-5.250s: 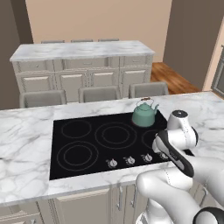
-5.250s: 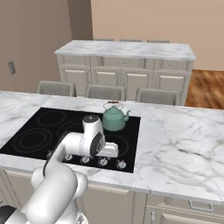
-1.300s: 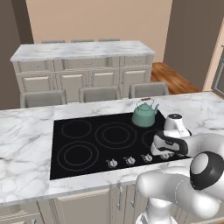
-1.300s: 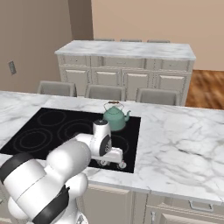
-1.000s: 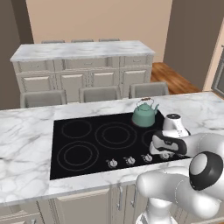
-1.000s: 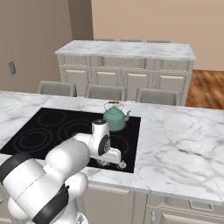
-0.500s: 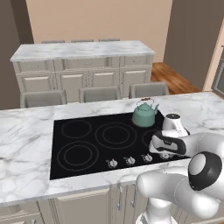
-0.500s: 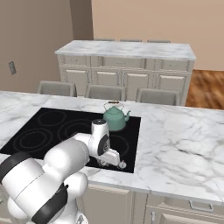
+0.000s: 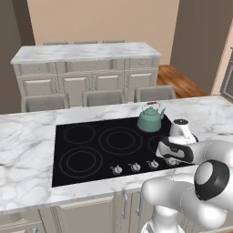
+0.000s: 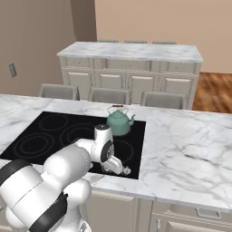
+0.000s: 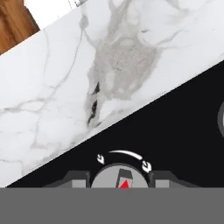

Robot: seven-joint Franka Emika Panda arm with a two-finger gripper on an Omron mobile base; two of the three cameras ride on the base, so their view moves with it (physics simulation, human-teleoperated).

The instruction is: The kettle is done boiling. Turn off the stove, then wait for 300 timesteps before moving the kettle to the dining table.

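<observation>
Glossy black stove, rounded teal kettle, round silver knob between jaws

Flat black glass cooktop: smooth, glossy, thin grey ring outlines. Small round silver knobs: metallic sheen; the one in hand view is matt grey with a red mark. Squat teal kettle: smooth, satin, thin dark arched handle. White grey-veined marble island surface: polished stone look. Cream panelled cabinets: matt painted. Brown plank floor: wood grain, slight sheen. Robot arm shells: glossy white plastic, dark joints.
</observation>
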